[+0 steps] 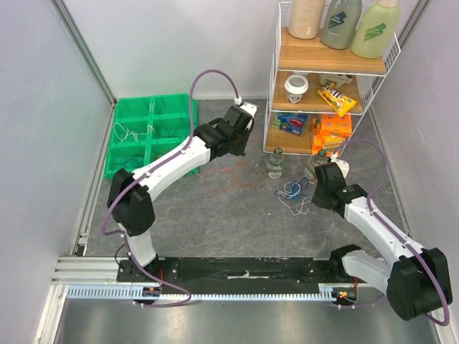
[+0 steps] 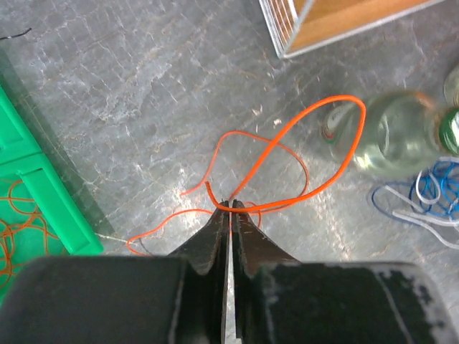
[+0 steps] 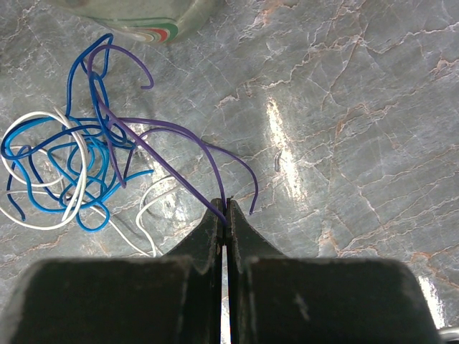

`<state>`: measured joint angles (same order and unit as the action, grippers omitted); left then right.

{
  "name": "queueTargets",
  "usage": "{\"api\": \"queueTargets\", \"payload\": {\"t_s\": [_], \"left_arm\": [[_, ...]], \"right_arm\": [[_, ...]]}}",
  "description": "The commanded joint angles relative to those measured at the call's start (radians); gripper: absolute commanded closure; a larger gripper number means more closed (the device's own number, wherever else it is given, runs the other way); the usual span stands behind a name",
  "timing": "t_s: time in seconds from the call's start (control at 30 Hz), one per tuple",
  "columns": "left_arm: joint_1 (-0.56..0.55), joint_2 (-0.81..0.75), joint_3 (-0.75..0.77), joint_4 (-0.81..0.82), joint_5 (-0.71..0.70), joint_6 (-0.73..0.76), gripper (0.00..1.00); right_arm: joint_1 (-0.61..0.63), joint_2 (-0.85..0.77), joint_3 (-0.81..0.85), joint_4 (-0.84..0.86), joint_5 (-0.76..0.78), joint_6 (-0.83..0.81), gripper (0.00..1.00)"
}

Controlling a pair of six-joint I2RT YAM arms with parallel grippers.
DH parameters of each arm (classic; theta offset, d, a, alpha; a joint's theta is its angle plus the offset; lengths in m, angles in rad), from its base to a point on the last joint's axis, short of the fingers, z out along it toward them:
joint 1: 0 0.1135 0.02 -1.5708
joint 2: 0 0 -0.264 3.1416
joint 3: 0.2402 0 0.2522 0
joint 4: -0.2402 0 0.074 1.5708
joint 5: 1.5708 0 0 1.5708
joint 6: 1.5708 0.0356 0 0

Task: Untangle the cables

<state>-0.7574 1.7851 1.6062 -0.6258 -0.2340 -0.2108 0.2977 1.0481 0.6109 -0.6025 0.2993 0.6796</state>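
My left gripper [image 2: 231, 206] is shut on an orange cable [image 2: 337, 98], which loops out over the grey table toward a glass bottle [image 2: 398, 136]. A thinner orange strand [image 2: 154, 226] lies on the table just under the fingers. My right gripper [image 3: 226, 208] is shut on a purple cable [image 3: 159, 158] that runs left into a loose tangle of blue and white cables [image 3: 64, 165]. From above, that tangle [image 1: 292, 193] lies just left of the right wrist. The left arm reaches over the table's middle, where the orange cable [image 1: 229, 175] shows only faintly.
A green divided tray [image 1: 112, 143] at the back left holds sorted cables, orange ones [image 2: 14, 222] among them. Two glass bottles [image 1: 275, 163] [image 1: 315, 163] stand in front of a wire shelf [image 1: 326, 64] stocked with snacks, a cup and bottles.
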Motion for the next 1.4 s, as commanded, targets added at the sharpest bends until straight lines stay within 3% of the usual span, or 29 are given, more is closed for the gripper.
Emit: {"api": "queueTargets", "payload": {"t_s": [0.0, 0.13, 0.3, 0.4, 0.43, 0.63, 0.73, 0.93, 1.1, 1.23, 1.37], "left_arm": [[0.049, 0.112, 0.104, -0.075, 0.025, -0.087, 0.83], [0.081, 0.190, 0.170, -0.136, 0.073, -0.125, 0.67], [0.089, 0.171, 0.111, -0.152, 0.123, -0.170, 0.48], [0.089, 0.162, 0.061, -0.147, 0.176, -0.203, 0.11], [0.087, 0.168, 0.048, -0.143, 0.191, -0.217, 0.05], [0.087, 0.243, 0.031, -0.160, 0.214, -0.271, 0.03], [0.084, 0.286, 0.047, -0.147, 0.229, -0.282, 0.06], [0.076, 0.388, 0.125, -0.147, 0.214, -0.266, 0.22], [0.055, 0.434, 0.162, -0.153, 0.118, -0.228, 0.33], [0.047, 0.451, 0.167, -0.152, 0.071, -0.216, 0.55], [0.047, 0.424, 0.152, -0.153, 0.027, -0.179, 0.87]], "right_arm": [[0.000, -0.010, -0.010, 0.020, -0.003, -0.006, 1.00], [-0.002, -0.007, -0.007, 0.020, -0.008, -0.009, 1.00], [-0.003, -0.016, -0.007, 0.020, -0.005, -0.009, 1.00], [-0.002, -0.013, -0.007, 0.021, -0.003, -0.009, 1.00], [-0.002, -0.008, -0.007, 0.023, -0.003, -0.009, 1.00], [-0.002, -0.003, -0.003, 0.021, -0.014, -0.017, 1.00], [-0.003, -0.008, -0.005, 0.026, -0.019, -0.020, 1.00], [-0.002, 0.000, -0.005, 0.024, -0.020, -0.022, 1.00], [-0.002, -0.007, -0.005, 0.026, -0.019, -0.020, 1.00], [-0.002, -0.003, -0.007, 0.027, -0.017, -0.020, 1.00], [-0.002, 0.001, -0.007, 0.026, -0.019, -0.017, 1.00]]}}
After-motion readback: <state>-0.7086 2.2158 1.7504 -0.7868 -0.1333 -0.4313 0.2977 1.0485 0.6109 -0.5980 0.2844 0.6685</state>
